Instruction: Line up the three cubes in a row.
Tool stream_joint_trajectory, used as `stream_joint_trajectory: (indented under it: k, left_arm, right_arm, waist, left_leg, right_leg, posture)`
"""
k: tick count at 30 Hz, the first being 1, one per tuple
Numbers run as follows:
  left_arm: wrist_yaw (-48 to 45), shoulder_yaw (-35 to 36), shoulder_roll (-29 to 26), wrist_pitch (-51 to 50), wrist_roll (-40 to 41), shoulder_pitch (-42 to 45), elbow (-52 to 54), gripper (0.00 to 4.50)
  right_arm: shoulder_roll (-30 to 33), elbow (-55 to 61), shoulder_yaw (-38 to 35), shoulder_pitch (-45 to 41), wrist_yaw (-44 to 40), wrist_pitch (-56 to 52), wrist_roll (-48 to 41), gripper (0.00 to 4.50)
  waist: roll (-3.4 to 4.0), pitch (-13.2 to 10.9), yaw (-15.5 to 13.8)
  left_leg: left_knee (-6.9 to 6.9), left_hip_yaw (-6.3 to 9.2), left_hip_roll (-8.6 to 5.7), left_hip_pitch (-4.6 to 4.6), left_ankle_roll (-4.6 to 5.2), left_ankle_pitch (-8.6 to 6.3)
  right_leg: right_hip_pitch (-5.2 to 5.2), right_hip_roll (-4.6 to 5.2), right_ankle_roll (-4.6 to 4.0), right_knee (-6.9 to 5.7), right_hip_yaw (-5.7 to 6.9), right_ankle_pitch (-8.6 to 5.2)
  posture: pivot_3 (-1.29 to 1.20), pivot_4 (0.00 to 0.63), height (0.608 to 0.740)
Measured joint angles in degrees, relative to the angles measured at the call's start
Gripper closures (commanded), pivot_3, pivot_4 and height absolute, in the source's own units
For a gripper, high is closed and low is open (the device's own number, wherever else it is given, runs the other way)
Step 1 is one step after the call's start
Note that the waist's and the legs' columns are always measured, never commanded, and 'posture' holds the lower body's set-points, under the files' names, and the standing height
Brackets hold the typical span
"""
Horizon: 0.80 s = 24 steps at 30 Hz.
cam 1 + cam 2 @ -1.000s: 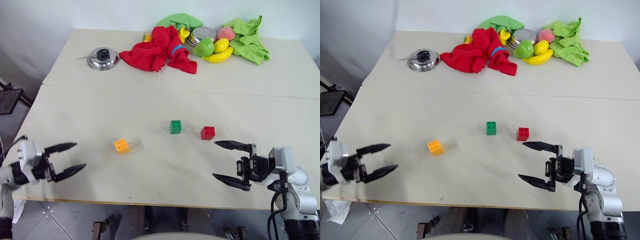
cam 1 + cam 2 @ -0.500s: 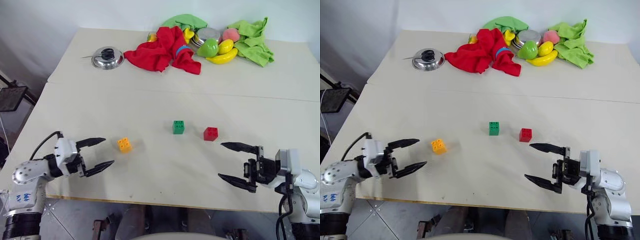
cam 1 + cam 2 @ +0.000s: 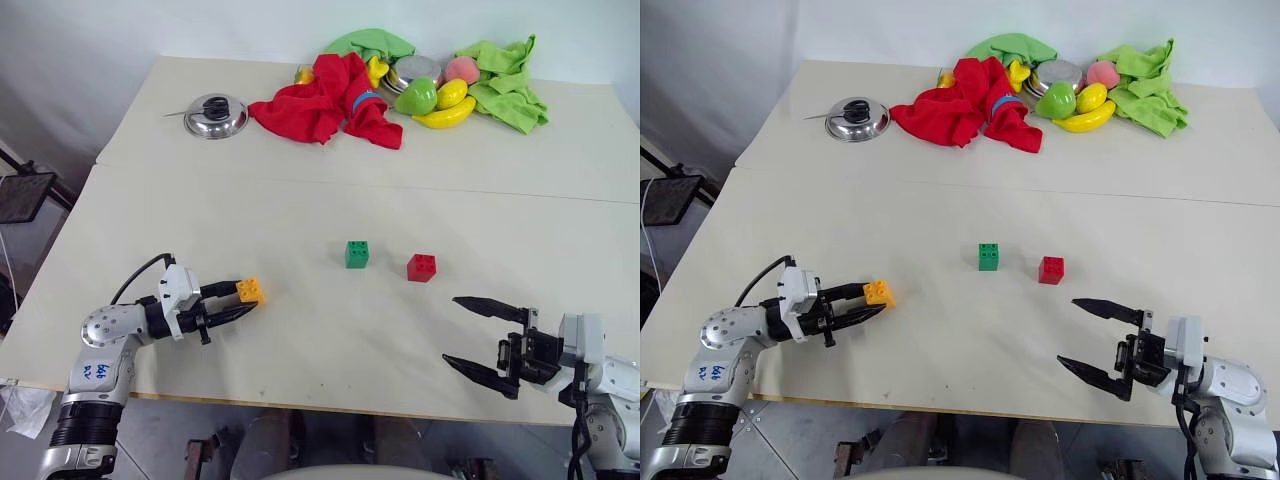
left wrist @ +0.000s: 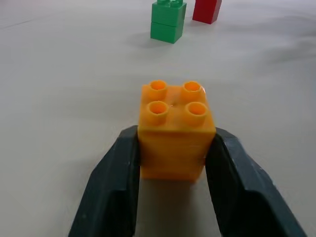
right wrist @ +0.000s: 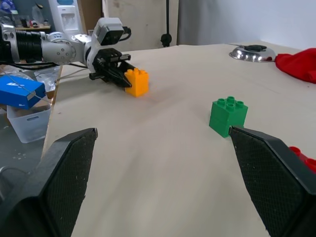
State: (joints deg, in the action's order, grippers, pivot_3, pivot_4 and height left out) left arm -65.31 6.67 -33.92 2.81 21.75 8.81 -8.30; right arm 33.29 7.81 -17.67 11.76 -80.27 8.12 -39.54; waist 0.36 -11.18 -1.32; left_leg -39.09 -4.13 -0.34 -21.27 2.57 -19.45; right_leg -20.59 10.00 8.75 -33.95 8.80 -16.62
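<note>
The orange-yellow cube sits on the table at the front left, and my left gripper is shut on it. In the left wrist view, both black fingers press against the sides of the orange cube. The green cube and the red cube stand side by side near the table's middle, a small gap between them. My right gripper hovers open near the front right, short of the red cube, with nothing between its fingers.
Along the far edge lie a steel pot lid, a red cloth, green cloths, plastic fruits and a metal bowl. A seam crosses the table. The front edge runs just below both grippers.
My left gripper has moved right to the orange cube and shut on it. The right gripper, still open, has drifted slightly back toward the front right corner.
</note>
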Motion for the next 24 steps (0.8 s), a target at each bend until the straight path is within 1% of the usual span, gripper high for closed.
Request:
stream_joint_trajectory:
  k: [2,5,7,10,11,15,19,24]
  left_arm:
    - [-1.77,-0.43,-0.36,-0.94,0.55,3.28,-1.93,3.01]
    - [-6.25,-2.61,-0.87,-2.92,0.85,12.57,-5.44,3.01]
    - [-9.58,-5.20,-0.48,-1.73,-0.32,19.38,-9.88,3.01]
    - [-13.87,-9.59,2.48,3.32,-4.61,28.93,-21.76,3.01]
    - [-14.94,-11.14,4.15,5.51,-6.46,32.03,-27.29,3.01]
    - [-15.54,-14.18,8.63,13.16,-12.05,41.23,-45.51,3.01]
    - [-14.71,-13.96,9.36,17.41,-14.77,46.68,-55.02,3.01]
    - [-15.02,-13.30,9.72,20.33,-16.17,48.80,-59.78,3.01]
  right_arm:
    - [0.01,0.24,-1.25,1.19,0.38,0.56,-0.02,0.00]
    - [0.02,0.79,-2.64,2.96,1.06,0.85,-0.02,0.00]
    - [0.03,0.95,-3.17,3.29,1.26,1.01,-0.04,0.00]
    - [0.01,1.20,-3.38,3.60,1.46,1.28,0.00,0.00]
    - [0.02,1.27,-3.45,3.74,1.64,1.42,0.01,0.00]
    - [0.03,1.92,-3.40,3.71,2.43,1.45,0.09,0.00]
    - [0.03,3.57,-3.46,4.48,3.64,1.46,0.06,0.00]
    - [-0.03,5.05,-3.46,6.64,4.86,1.59,0.07,0.00]
  waist:
    - [0.00,0.00,-0.28]
    - [-0.01,0.01,-0.63]
    - [-0.02,0.02,-0.45]
    - [0.02,0.04,-0.23]
    - [0.01,0.04,-0.18]
    - [-0.08,-0.01,0.18]
    - [-0.11,-0.02,0.10]
    - [-0.13,-0.02,-0.04]
  left_leg:
    - [-0.01,0.02,0.00,-0.02,0.00,0.00]
    - [-0.03,0.03,-0.05,-0.02,0.02,0.01]
    - [-0.03,-0.02,-0.06,-0.02,0.02,0.01]
    - [-0.02,-0.11,-0.08,-0.03,0.02,0.01]
    - [-0.02,-0.15,-0.10,-0.03,0.02,0.01]
    - [-0.02,-0.33,-0.05,-0.06,0.01,0.01]
    - [-0.02,-0.37,0.03,-0.06,0.00,0.01]
    - [-0.03,-0.36,0.11,-0.06,0.01,0.00]
  right_leg:
    - [0.01,-0.01,0.00,0.01,0.04,0.00]
    - [0.03,0.01,0.00,0.00,0.05,0.00]
    - [0.03,-0.01,0.01,0.01,0.04,0.01]
    - [0.01,-0.11,0.01,0.05,0.03,0.01]
    - [0.01,-0.14,0.01,0.06,0.02,0.01]
    - [-0.11,-0.30,0.02,0.09,-0.09,0.01]
    - [-0.14,-0.33,0.02,0.08,-0.15,0.01]
    - [-0.14,-0.31,0.03,0.08,-0.19,0.02]
  posture:
    - [0.00,0.150,0.740]
    - [0.00,0.150,0.740]
    - [0.00,0.150,0.740]
    - [0.00,0.150,0.740]
    - [0.00,0.150,0.740]
    - [0.00,0.150,0.740]
    - [0.00,0.150,0.740]
    - [0.00,0.150,0.740]
